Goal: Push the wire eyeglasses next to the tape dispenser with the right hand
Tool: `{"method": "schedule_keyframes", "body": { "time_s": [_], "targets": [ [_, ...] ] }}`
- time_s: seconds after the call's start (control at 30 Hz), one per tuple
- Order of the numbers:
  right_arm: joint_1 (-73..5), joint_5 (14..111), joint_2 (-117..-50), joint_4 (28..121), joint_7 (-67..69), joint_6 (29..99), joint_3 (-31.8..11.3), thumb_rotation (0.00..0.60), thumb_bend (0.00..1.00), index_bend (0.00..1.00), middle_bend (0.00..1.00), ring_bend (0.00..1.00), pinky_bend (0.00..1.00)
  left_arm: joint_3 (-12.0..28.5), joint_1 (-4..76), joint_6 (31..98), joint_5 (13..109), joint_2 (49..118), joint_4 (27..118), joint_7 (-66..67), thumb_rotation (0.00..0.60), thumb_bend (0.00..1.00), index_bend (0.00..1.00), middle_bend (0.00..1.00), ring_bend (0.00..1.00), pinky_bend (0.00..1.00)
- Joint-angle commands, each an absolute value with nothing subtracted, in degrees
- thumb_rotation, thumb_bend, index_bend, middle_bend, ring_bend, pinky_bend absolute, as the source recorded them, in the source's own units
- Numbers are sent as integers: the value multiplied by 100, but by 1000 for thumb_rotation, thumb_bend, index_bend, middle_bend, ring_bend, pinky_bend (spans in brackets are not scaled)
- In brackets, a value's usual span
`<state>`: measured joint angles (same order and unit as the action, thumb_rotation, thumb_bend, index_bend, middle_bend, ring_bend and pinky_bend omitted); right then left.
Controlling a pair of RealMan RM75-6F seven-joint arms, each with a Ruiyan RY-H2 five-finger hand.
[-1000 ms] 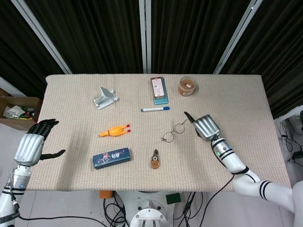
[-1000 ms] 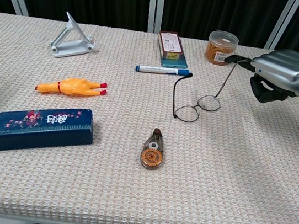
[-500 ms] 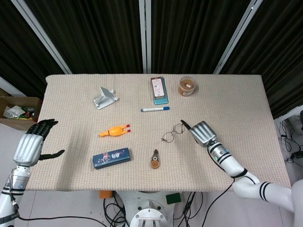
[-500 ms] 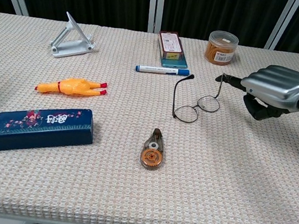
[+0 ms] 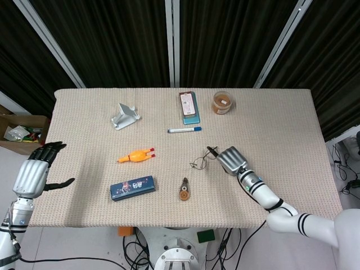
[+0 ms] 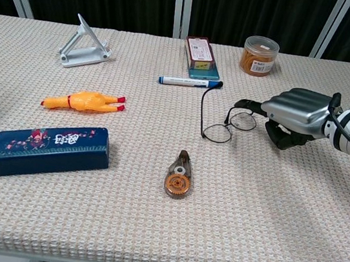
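though labels unreadable, right hand [image 6: 294, 115] at wire eyeglasses [image 6: 223, 123], tape dispenser [image 6: 180, 175] near

rubber chicken [image 6: 85, 101], pencil case [image 6: 48, 150], marker [image 6: 190, 81], phone stand [image 6: 83, 44]

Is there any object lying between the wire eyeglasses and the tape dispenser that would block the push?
Nothing visible does. Only bare cloth lies between the wire eyeglasses and the tape dispenser. The right hand is already at the eyeglasses' far side.
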<state>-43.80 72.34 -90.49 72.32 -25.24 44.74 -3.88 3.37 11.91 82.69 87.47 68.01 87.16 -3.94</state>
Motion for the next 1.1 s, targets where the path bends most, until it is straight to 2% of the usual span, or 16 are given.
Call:
{"method": "schedule_keyframes", "body": {
  "time_s": [0.03, 0.2, 0.37, 0.57, 0.7, 0.9, 1.1],
  "targets": [
    [-4436, 7147, -9103, 7211, -2590, 4389, -401, 600, 912, 0, 849, 822, 774, 339, 1181, 8283, 8742, 6795, 8706, -414, 462, 23, 156, 147, 131, 223],
    [-4444, 7085, -9073, 7305, -2654, 4459, -430, 600, 913, 0, 850, 822, 774, 338, 1164, 8304, 8745, 6777, 8698, -445, 462, 23, 156, 147, 131, 223],
    [-4313, 7141, -8782, 7676, -2562, 4880, -540, 600, 913, 0, 852, 820, 774, 343, 1166, 8317, 8766, 6765, 8698, -471, 464, 23, 156, 147, 131, 223],
    [-3966, 7278, -8220, 8320, -2239, 5644, -700, 600, 908, 0, 851, 817, 773, 337, 1170, 8316, 8788, 6775, 8706, -477, 461, 23, 156, 147, 131, 223],
    [-3711, 7843, -7893, 8870, -1840, 6381, -747, 600, 906, 0, 846, 816, 774, 337, 1190, 8311, 8819, 6786, 8742, -433, 462, 23, 156, 147, 131, 223],
    [-3592, 9056, -7801, 9480, -1921, 7015, -432, 600, 901, 0, 845, 820, 774, 337, 1191, 8336, 8847, 6793, 8822, -348, 464, 23, 156, 147, 131, 223],
    [-3637, 9568, -7919, 9908, -2661, 6648, 7, 600, 900, 0, 853, 829, 774, 339, 1169, 8371, 8842, 6775, 8866, -315, 463, 23, 156, 147, 131, 223]
  ]
}}
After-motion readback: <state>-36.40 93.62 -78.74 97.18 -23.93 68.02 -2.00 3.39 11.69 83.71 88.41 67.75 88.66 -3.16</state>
